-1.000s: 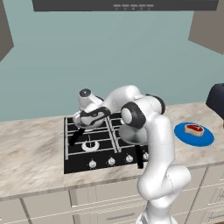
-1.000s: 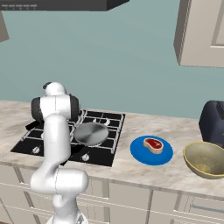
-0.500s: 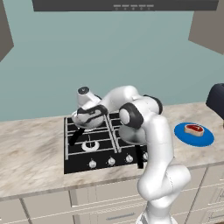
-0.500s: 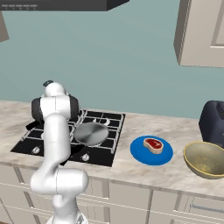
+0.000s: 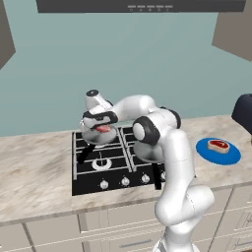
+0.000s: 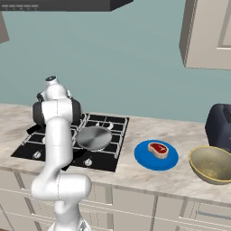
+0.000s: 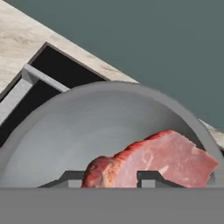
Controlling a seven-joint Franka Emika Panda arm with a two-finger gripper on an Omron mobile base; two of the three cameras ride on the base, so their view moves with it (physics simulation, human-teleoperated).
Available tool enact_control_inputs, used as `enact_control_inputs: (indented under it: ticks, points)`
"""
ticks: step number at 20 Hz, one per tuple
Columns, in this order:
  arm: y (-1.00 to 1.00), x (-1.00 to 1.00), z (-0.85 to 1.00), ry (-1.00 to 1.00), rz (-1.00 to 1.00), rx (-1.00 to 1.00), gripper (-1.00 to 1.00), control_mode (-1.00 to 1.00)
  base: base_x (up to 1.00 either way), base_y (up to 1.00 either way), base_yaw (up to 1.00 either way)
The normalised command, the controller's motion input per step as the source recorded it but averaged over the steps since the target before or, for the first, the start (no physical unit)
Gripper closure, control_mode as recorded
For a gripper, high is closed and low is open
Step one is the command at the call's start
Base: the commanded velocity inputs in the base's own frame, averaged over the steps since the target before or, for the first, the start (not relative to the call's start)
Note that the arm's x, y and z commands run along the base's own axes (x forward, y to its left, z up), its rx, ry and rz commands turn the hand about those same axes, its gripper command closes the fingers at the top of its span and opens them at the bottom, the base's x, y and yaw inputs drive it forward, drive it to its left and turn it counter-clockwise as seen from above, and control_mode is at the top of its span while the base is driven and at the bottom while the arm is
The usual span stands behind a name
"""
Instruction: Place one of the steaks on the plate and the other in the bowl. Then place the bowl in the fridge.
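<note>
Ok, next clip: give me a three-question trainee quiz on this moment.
1. True or false: a steak already lies on the plate.
2. Where is the second steak? A) in the bowl B) just above a pan on the stove C) on the counter
3. Fill in: the gripper's fingertips stand on either side of the ____.

Key: 1 true. 2 B. 3 steak, in the hand view; the bowl holds nothing yet.

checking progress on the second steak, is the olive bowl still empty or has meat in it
Empty: the round yellowish-olive bowl shows only its bare darker inside in the right base view.
</note>
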Motion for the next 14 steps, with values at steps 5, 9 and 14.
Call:
enact_control_inputs:
  ticks: [5,9,14]
  points:
    - [0.00,-0.26,0.20,-0.13,0.00,-0.03,1.00,-1.00,0.00,0.00,0.00]
    - [-0.01,-0.62,0.83,-0.03,0.00,0.00,1.00,-1.00,0.00,0.00,0.00]
    - [-0.31,-0.94,0.82,-0.06,-0.04,0.00,1.00,-1.00,0.00,0.00,0.00]
